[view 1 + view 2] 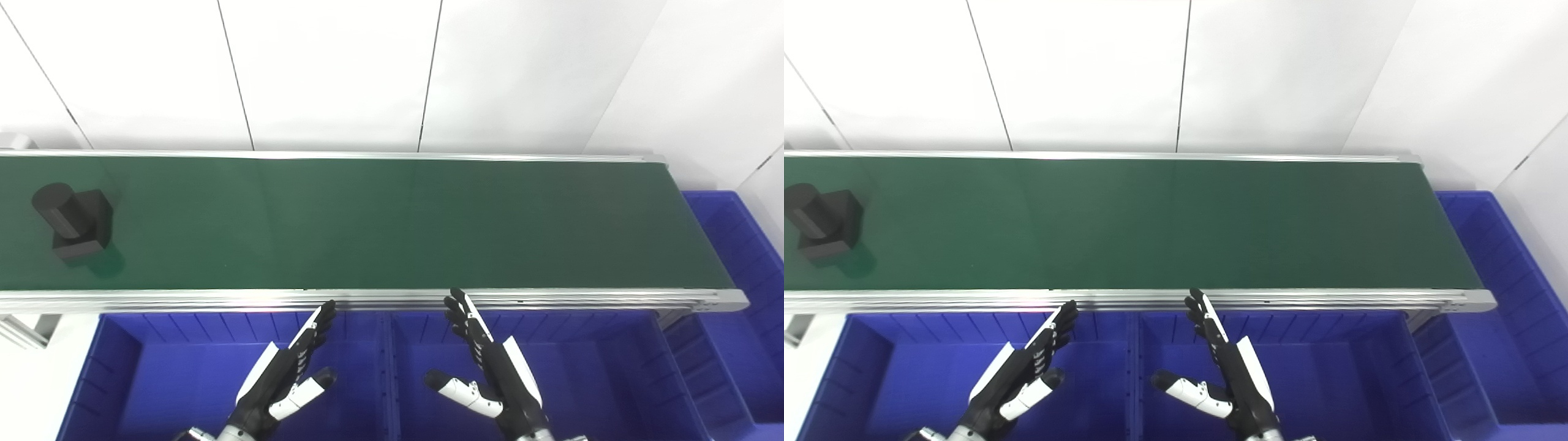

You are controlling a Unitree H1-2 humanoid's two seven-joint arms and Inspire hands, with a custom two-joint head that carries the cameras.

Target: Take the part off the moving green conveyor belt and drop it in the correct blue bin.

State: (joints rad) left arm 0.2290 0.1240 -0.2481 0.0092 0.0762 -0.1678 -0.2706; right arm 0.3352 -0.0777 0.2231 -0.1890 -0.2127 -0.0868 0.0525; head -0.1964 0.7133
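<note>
Left eye view: the black part [73,220], a cylinder joined to a square block, lies on the green conveyor belt [392,223] near its far left end, well apart from both hands. Its long axis runs diagonally, the round end pointing up-left toward the far rail and the block end toward the near rail. No writing or label can be made out on it. The left hand [285,376] hovers over the left blue bin [110,361], fingers spread and straight, thumb out to the side, holding nothing. The right hand [487,367] hovers over the middle blue bin [612,343] the same way, fingers apart and empty. Both wrists are cut off by the bottom edge. A third blue bin [735,245] sits at the belt's right end, cut off by the frame.

Right eye view: the part [824,226] sits closer to the left edge, its round end nearly touching the frame border, same diagonal lie. Both hands, left [1020,373] and right [1225,370], show splayed, empty fingers just short of the belt's near rail [1127,300].
</note>
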